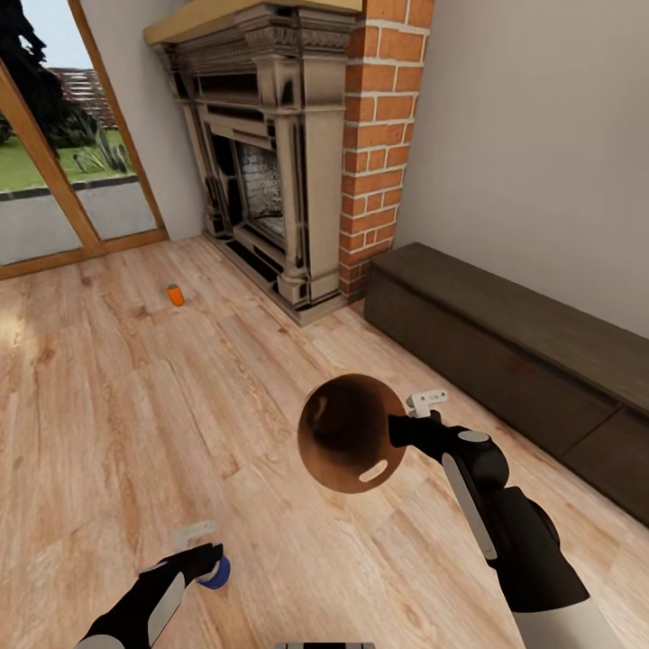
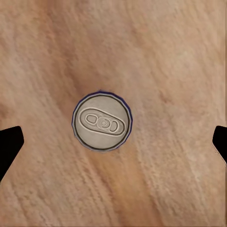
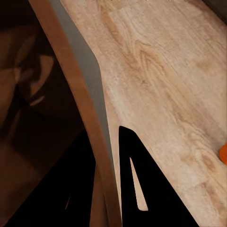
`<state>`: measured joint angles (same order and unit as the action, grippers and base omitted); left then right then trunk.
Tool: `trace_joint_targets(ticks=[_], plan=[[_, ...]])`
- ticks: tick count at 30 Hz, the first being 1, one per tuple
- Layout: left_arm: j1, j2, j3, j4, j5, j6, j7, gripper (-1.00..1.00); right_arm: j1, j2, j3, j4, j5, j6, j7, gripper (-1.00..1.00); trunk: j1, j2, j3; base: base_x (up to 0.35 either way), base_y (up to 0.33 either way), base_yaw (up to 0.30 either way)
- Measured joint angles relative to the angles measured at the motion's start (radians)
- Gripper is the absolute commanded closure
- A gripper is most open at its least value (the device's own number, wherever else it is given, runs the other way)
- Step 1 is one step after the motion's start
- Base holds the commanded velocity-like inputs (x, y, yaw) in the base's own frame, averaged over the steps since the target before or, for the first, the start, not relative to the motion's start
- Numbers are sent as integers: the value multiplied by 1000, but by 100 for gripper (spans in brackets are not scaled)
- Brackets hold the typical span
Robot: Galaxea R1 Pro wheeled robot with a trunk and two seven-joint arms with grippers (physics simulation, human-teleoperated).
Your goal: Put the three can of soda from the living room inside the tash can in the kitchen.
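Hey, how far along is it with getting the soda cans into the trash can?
Early on. No can visibly binned; the bin's inside is too dark to tell. In hand: the right hand grips the trash can by its rim, and the open left hand hovers over the blue can. Left: grab it, collect the orange can by the fireplace.

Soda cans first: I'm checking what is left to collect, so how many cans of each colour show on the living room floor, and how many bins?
Blue can, under the left hand: 1
Orange can, near the fireplace: 1
Trash can, rim held by the right hand: 1
Total: 3
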<state>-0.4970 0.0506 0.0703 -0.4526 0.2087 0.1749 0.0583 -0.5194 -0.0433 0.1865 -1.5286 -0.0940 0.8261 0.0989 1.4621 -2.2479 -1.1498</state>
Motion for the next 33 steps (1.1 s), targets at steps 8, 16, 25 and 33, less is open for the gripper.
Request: trace_joint_targets(ticks=[8,16,25,33], plan=[[0,0,1,-1,3,-1,0,-100,11,0,1,-1,3,-1,0,100,0,0,0,138,0,0],[0,0,2,-1,3,-1,0,-100,13,0,2,-1,2,-1,0,100,0,0,0,25,0,0],[0,0,3,-2,4,2,0,-100,14,0,3,0,1,-1,0,100,15,-28,-13,1,0,0],[0,0,2,-2,5,13,2,-100,14,0,3,0,1,-1,0,100,46,-84,-38,0,0,0]])
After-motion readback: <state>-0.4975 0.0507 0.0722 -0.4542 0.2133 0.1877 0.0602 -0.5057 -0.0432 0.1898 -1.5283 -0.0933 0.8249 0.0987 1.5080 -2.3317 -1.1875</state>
